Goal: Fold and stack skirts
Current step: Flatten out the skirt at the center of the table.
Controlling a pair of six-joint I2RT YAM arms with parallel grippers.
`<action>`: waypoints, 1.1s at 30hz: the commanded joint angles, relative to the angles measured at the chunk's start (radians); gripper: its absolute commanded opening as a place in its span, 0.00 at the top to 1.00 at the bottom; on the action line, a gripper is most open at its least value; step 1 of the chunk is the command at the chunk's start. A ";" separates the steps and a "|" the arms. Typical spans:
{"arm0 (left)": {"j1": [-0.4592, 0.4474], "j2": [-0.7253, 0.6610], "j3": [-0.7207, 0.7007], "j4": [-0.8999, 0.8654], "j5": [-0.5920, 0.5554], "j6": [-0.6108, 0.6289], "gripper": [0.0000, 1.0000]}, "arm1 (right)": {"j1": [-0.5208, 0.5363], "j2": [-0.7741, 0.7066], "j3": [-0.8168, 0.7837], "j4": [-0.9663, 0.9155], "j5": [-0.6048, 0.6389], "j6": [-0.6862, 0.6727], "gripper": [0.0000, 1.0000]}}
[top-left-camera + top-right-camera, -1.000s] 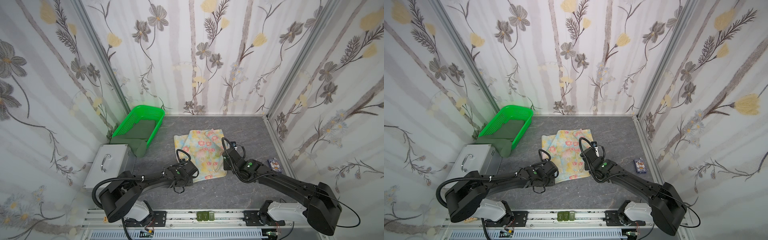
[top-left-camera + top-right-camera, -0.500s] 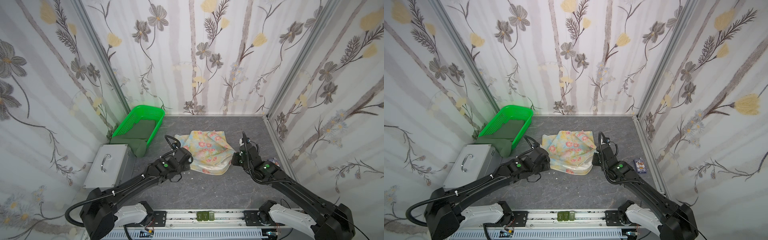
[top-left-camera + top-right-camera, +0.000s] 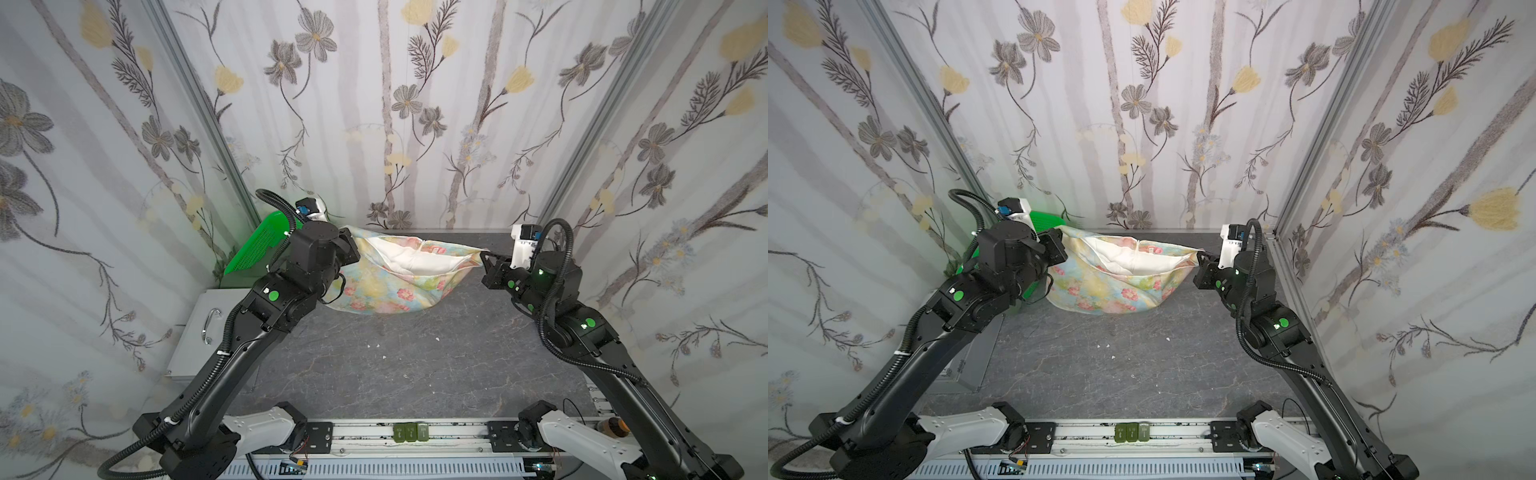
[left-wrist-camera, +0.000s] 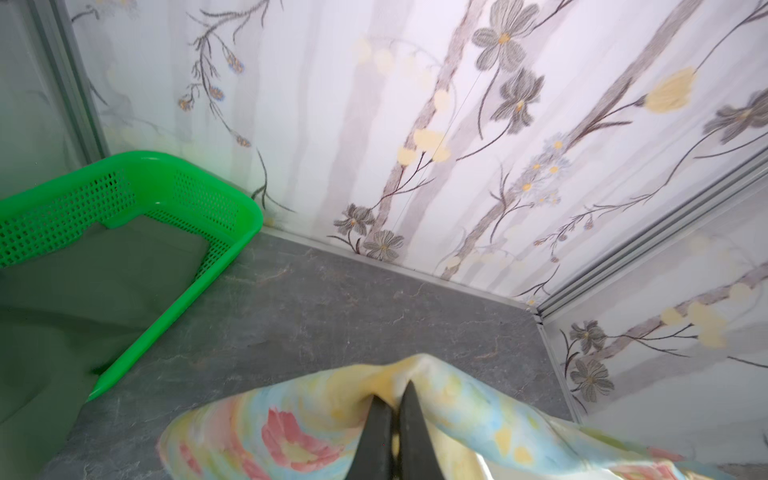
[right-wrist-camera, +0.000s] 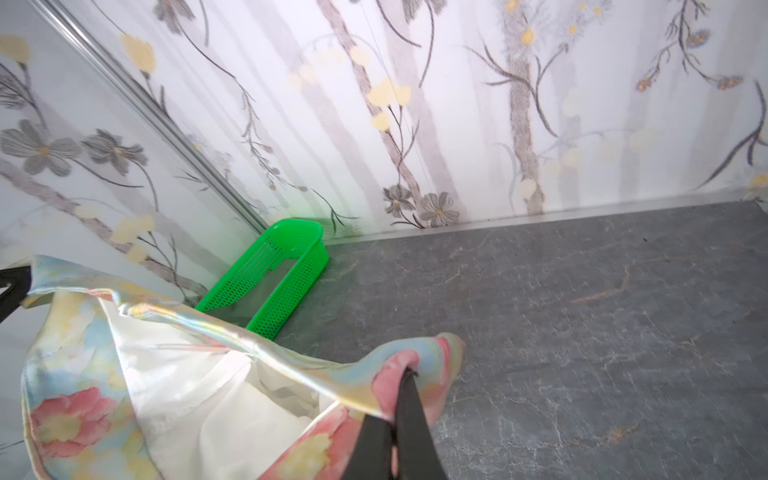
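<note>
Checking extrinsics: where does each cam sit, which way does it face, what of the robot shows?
Top views: high over the front rail, facing down toward the back wall; left arm and right arm show, skirt hung between them.
Left wrist: on left arm, facing along left gripper, jaws shut on skirt; basket beyond.
Right wrist: on right arm, facing along right gripper, jaws shut on skirt's other end.
Shared: both wrist views see skirt and basket.
</note>
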State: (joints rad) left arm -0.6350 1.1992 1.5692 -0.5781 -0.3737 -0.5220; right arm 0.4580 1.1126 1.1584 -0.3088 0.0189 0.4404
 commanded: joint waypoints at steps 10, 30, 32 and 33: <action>0.074 0.138 0.079 0.043 0.019 0.120 1.00 | -0.154 0.138 0.063 0.064 -0.096 -0.017 1.00; 0.123 0.063 -0.414 0.318 0.181 0.054 1.00 | -0.186 -0.017 -0.384 0.311 -0.107 0.019 1.00; 0.123 -0.016 -0.552 0.334 0.179 -0.004 1.00 | -0.161 -0.071 -0.508 0.304 -0.082 0.050 1.00; 0.121 -0.045 -0.608 0.340 0.181 -0.028 1.00 | -0.150 -0.089 -0.540 0.297 -0.068 0.061 1.00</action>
State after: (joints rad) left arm -0.5159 1.2198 1.0725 -0.2974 -0.1654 -0.4465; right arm 0.2905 1.0649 0.7071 -0.0639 -0.1230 0.4358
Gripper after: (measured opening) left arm 0.051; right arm 0.049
